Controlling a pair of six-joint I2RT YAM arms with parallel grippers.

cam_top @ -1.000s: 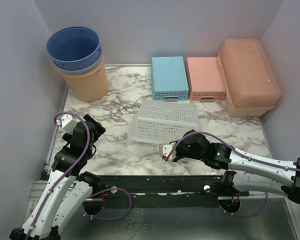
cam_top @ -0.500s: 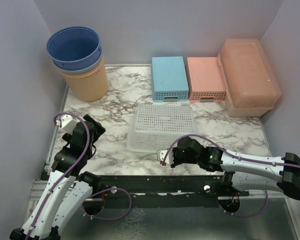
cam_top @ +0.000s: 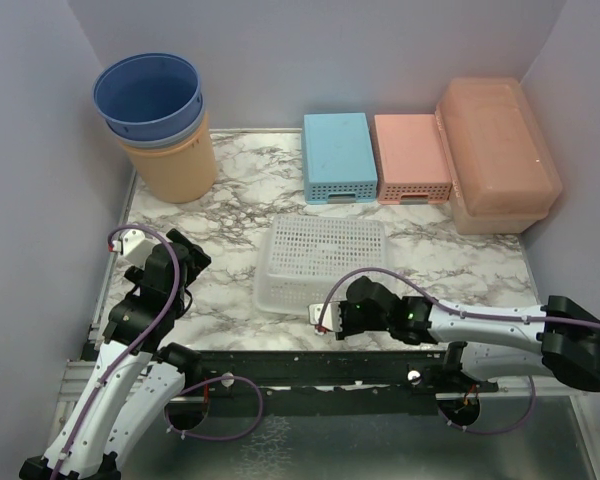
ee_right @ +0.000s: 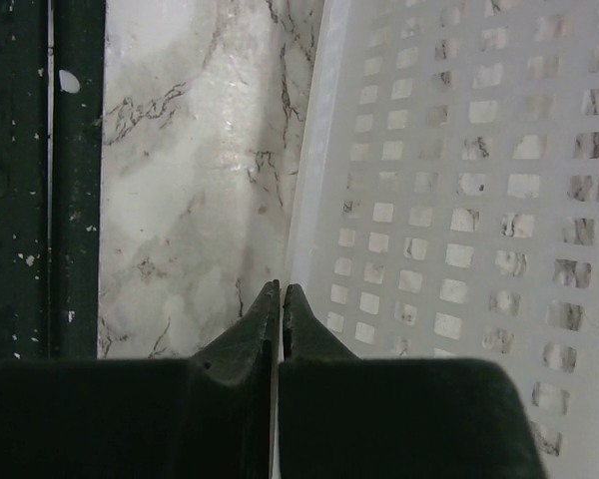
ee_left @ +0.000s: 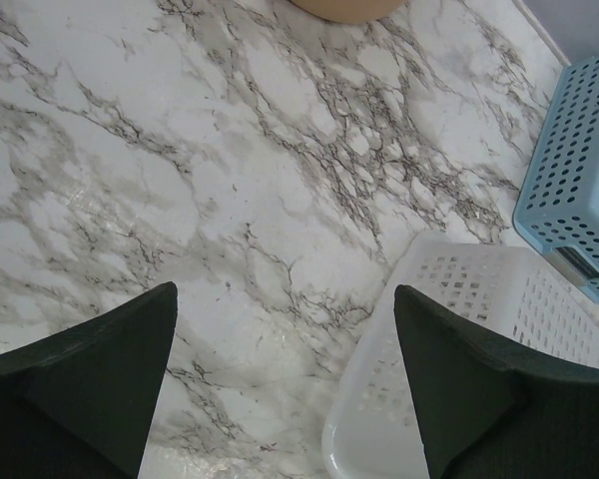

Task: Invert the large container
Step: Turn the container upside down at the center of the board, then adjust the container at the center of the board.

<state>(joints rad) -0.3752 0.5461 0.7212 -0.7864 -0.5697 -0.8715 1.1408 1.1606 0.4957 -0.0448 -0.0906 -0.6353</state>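
The large peach-orange lidded container stands upright at the back right corner, with neither gripper touching it. A white perforated basket lies nearly flat mid-table with its bottom up. My right gripper is at its near edge. In the right wrist view the gripper is shut on the basket's thin rim. My left gripper is open and empty, hovering over bare marble left of the white basket; its open jaws hold nothing.
A blue perforated basket and a pink one sit bottom up along the back. Stacked blue and orange buckets stand at the back left. Walls close in on both sides. A dark rail runs along the near edge.
The right gripper has pulled back toward the near edge and gone down. The white basket in it has dropped from tilted to nearly flat. The left arm has not moved.
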